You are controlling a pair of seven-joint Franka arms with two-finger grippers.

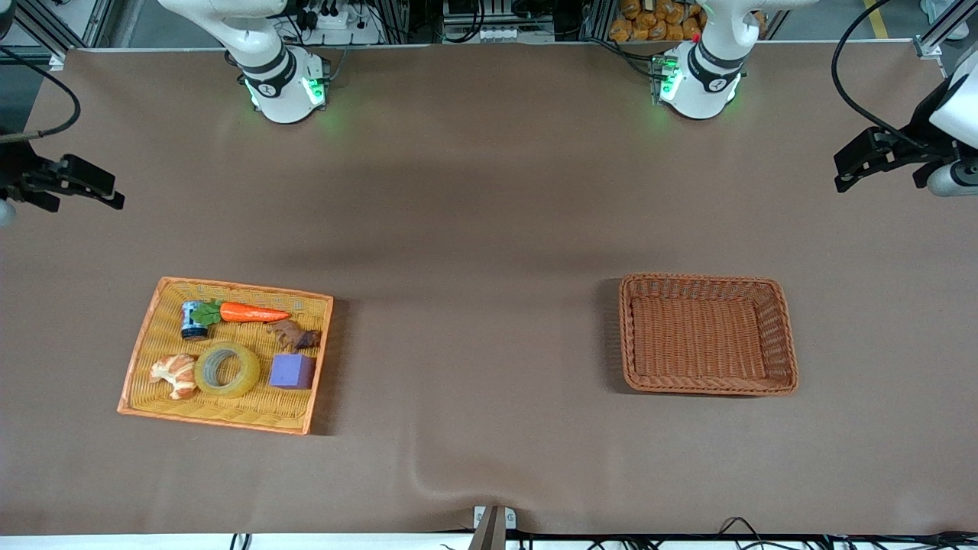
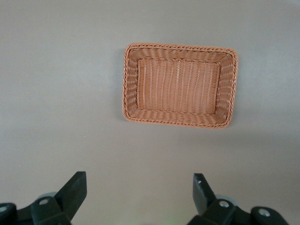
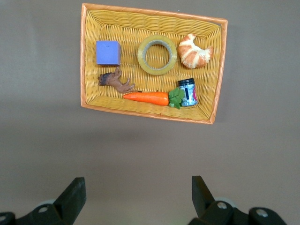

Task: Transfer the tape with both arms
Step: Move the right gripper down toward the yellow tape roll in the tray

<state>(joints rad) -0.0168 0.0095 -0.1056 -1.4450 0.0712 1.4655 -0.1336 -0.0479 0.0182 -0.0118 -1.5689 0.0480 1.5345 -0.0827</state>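
**Waiting wide: both pincers released, tape in the yellow tray**

You have the tape [image 1: 227,370] lying flat in the yellow tray [image 1: 145,347], toward the right arm's end of the surface [image 1: 474,229]. It sits between the croissant [image 1: 175,374] and the purple cube [image 1: 291,371], touching or nearly touching the croissant and just beside the cube. The carrot [image 1: 252,312], a small can [image 1: 193,320] and a brown figure [image 1: 294,335] lie farther from the front camera, near the tray's rim.

The brown basket [image 1: 787,336] stands well apart, toward the left arm's end, with a broad bare stretch of surface between the two containers.

Your right pincer [image 3: 136,197] hangs released over bare surface near the edge of the front view; its arm is cut off there. Your left pincer [image 2: 139,194] is likewise released over bare surface, its wrist partly out of frame. You cannot make out what the brown figure is, nor the can's label.
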